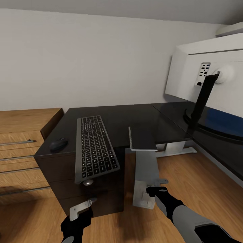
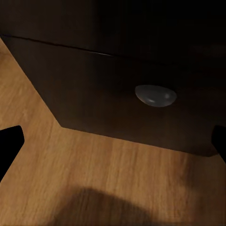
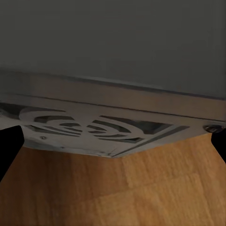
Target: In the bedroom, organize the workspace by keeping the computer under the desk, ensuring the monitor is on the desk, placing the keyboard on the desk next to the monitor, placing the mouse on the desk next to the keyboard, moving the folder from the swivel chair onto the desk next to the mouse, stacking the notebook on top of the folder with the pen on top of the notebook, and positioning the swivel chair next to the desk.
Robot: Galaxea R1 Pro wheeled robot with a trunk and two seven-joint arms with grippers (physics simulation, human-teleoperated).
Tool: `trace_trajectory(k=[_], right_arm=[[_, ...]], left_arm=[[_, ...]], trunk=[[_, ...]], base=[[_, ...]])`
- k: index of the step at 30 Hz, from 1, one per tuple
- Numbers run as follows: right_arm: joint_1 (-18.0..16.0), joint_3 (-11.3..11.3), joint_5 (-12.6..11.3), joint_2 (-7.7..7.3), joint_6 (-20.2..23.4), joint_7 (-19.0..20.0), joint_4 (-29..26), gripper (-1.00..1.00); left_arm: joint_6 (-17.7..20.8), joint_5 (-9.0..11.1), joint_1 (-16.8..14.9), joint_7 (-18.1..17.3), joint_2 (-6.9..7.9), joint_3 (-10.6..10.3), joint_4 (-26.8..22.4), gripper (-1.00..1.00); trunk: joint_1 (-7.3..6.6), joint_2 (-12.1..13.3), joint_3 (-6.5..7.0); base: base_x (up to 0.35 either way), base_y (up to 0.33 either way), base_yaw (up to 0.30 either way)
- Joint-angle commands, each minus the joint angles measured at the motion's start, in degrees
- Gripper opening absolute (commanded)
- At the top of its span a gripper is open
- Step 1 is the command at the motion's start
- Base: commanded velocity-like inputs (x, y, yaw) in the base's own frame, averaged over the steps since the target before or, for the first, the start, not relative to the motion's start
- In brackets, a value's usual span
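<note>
This is a home office corner in a furnished room. A glossy black L-shaped surface (image 1: 135,118) stands against a plain white wall (image 1: 84,60), on a warm wood plank floor (image 1: 202,182). On it lie a slim black keyboard (image 1: 94,148), a small black mouse (image 1: 58,144) and a thin notebook (image 1: 143,138), while a wide monitor (image 1: 206,74) shows its white back and black stand. Dark drawers with a round silver knob (image 1: 88,182) sit below the top, and a light grey computer (image 1: 145,175) tower stands on the floor beneath it. A light wood cabinet (image 1: 20,141) with long metal handles stands alongside.
</note>
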Motion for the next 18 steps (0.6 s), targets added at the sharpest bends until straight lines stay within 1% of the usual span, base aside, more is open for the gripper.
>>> trace_trajectory(k=[1, 9, 13, 18], right_arm=[[0.0, 0.4, -0.1, -0.02, 0.4, -0.3, -0.2, 1.00], [0.0, 0.4, -0.1, -0.02, 0.4, -0.3, -0.2, 1.00], [0.0, 0.4, -0.1, -0.02, 0.4, -0.3, -0.2, 1.00], [0.0, 0.4, -0.1, -0.02, 0.4, -0.3, -0.2, 1.00]], left_arm=[[0.3, 0.2, 0.0, 0.3, 0.04, -0.1, -0.1, 1.00], [0.3, 0.2, 0.0, 0.2, 0.04, -0.1, -0.1, 1.00], [0.3, 0.4, 0.0, 0.2, 0.04, -0.1, -0.1, 1.00], [0.3, 0.5, 0.0, 0.2, 0.04, -0.1, -0.1, 1.00]], trunk=[[-0.01, 0.0, -0.04], [-0.01, 0.0, -0.04], [-0.01, 0.0, -0.04], [-0.01, 0.0, -0.04]], base=[[0.000, 0.000, 0.000], [-0.009, 0.000, 0.000], [-0.211, 0.000, 0.000], [-0.302, 0.000, 0.000]])
